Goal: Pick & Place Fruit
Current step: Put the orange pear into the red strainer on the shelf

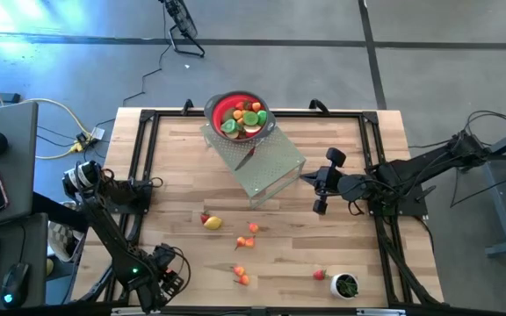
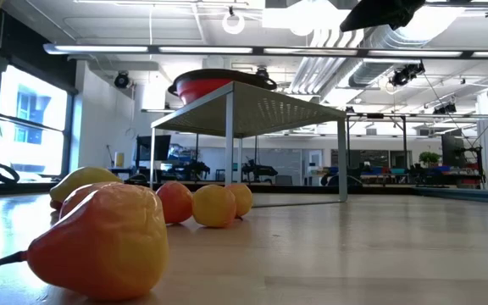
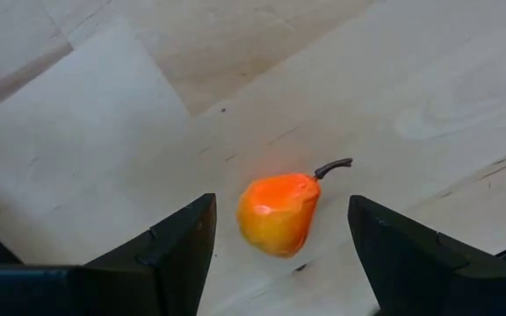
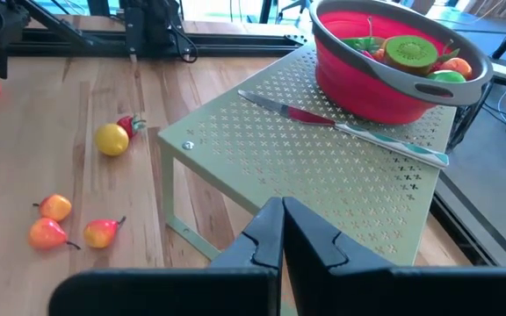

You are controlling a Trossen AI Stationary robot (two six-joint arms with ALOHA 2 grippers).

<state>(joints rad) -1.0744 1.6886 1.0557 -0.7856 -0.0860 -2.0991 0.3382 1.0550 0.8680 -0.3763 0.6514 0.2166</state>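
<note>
A small orange pear (image 3: 278, 213) with a dark stem lies on the wooden table. My left gripper (image 3: 281, 206) points down over it, open, one finger on each side and clear of it. In the high view this gripper (image 1: 169, 281) is at the near left. More fruit lies loose on the table: a lemon with a strawberry (image 1: 211, 221), orange pieces (image 1: 242, 244) and a strawberry (image 1: 320, 275). The red bowl (image 1: 238, 114) with fruit in it stands on a green perforated stand (image 1: 266, 171). My right gripper (image 4: 281, 219) hangs shut above the stand's right edge.
A silver knife (image 4: 341, 125) lies on the stand beside the bowl. A small white cup (image 1: 345, 285) with green contents stands at the near right. A black frame (image 1: 143, 158) runs round the table's edges. Bare wood lies between the loose fruit and the stand.
</note>
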